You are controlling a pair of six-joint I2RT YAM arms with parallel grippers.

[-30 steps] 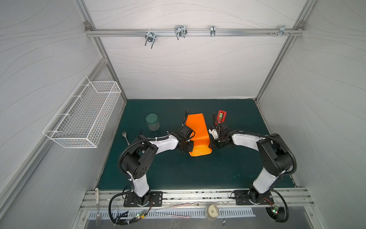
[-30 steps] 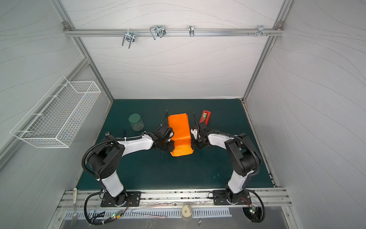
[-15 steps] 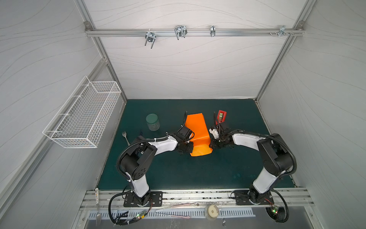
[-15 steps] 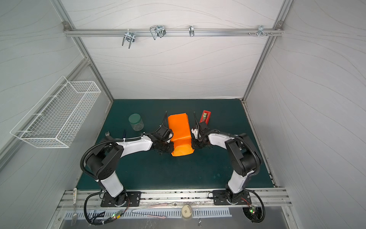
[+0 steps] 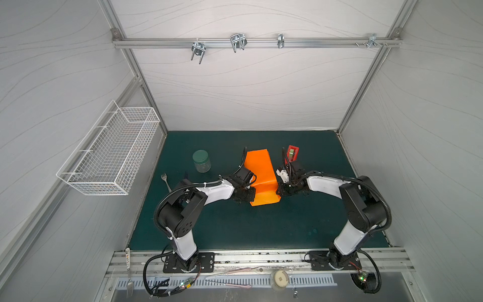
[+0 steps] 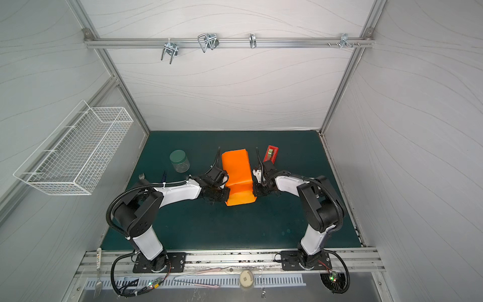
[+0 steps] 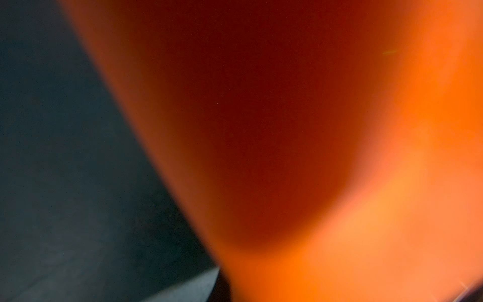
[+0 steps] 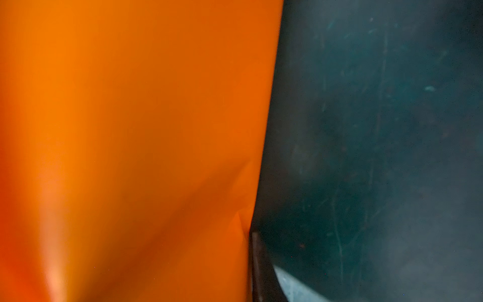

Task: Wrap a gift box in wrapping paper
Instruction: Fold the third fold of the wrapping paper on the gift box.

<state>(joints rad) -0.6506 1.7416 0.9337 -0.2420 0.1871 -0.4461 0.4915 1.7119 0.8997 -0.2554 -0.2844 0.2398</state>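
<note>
1. A jar [image 5: 201,160] stands far left.
2. The left pincer [image 5: 250,195] is clamped on the left edge of the paper [image 5: 261,172].
3. That sheet lies humped mid-table; the box is hidden, perhaps under it.
4. The right pincer [image 5: 279,192] is closed, pinching its right edge.
5. A tape dispenser [image 5: 293,152] sits just behind.

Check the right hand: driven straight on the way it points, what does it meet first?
The wrapping paper. The right hand points into the sheet's side and looks shut on its edge, so there is no free run. Whatever lies under the paper is hidden.
</note>
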